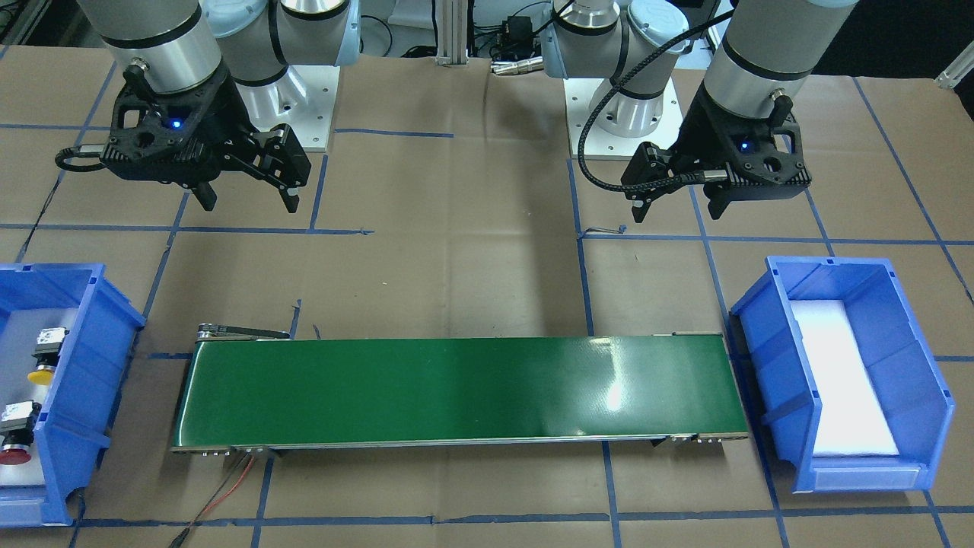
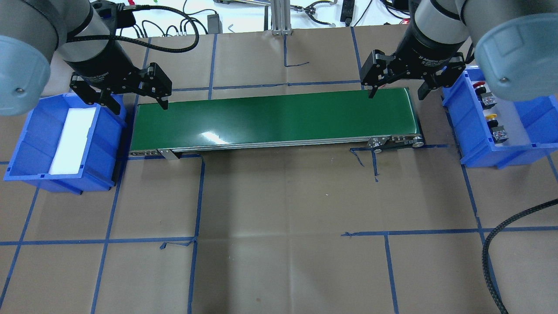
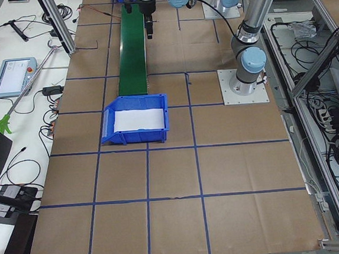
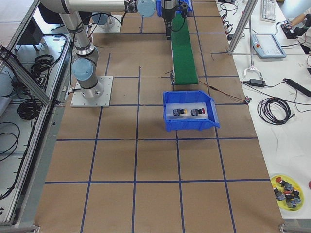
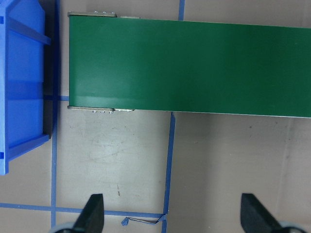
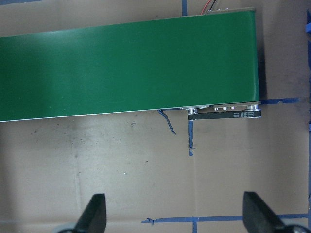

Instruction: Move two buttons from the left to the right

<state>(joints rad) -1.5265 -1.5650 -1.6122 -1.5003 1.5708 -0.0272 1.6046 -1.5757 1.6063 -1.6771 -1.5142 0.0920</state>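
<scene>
Two buttons lie in a blue bin (image 1: 84,358) at the robot's right end of the table. One has a yellow cap (image 1: 42,373) (image 2: 491,117) and the other a red cap (image 1: 14,455) (image 2: 479,85). My right gripper (image 1: 249,202) (image 2: 396,95) hangs open and holds nothing, above the table by the right end of the green conveyor belt (image 1: 456,388), well short of the bin. At the belt's other end my left gripper (image 1: 676,213) (image 2: 140,107) is open too, with nothing in it. Each wrist view shows spread fingers (image 5: 92,213) (image 6: 95,213) over brown paper, with the belt beyond.
A second blue bin (image 2: 35,131) (image 1: 905,335) with a white foam liner stands at the belt's left end. Blue tape lines grid the brown table cover. A yellow dish (image 4: 286,189) with several more buttons sits at a far corner. A person's hand (image 4: 296,22) rests at a side desk.
</scene>
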